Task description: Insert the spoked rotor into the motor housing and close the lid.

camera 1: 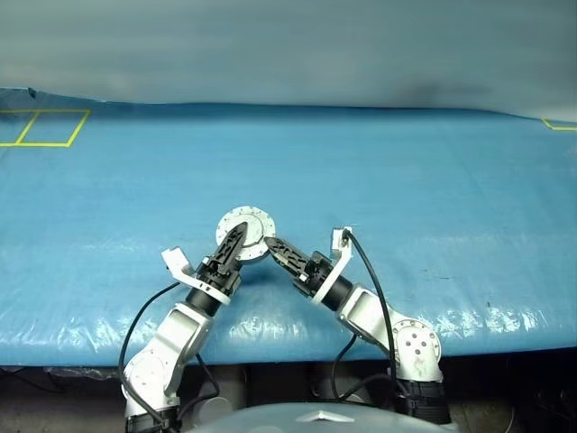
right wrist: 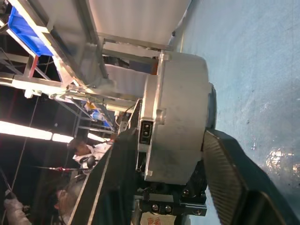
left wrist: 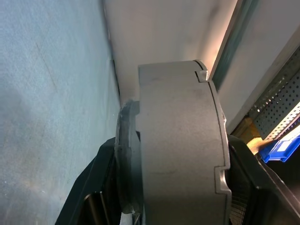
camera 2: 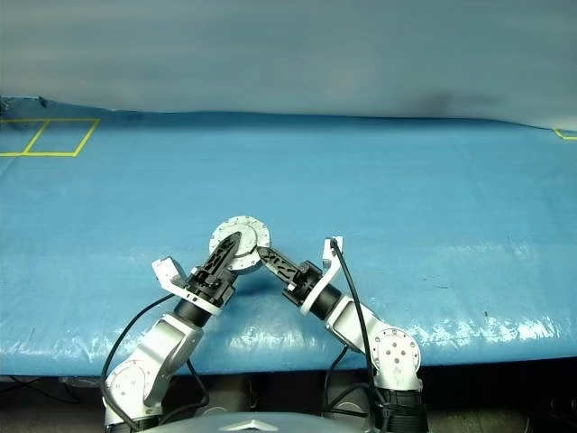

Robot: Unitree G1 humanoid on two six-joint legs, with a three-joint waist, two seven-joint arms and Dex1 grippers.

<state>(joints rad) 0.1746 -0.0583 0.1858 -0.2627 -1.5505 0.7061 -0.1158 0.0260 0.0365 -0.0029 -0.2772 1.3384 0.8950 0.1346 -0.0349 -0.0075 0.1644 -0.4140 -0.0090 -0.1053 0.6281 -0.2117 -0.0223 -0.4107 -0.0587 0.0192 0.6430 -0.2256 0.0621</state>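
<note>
- Motor housing [camera 1: 245, 233] raised above blue bench [camera 1: 433, 216], lid [left wrist: 180, 140] closed.
- Left hand [camera 1: 236, 242] clamped on motor housing.
- Right hand [camera 1: 273, 246]: fingers straddling housing, contact unclear.

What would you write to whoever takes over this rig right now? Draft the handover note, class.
Left gripper: clamped across housing, which is held above the blue table.
Right gripper: jaws look open, straddling housing from the other side.
Done: lid looks shut; rotor hidden, presumably inside.
Left: check the lid is seated, release, withdraw both arms.
</note>
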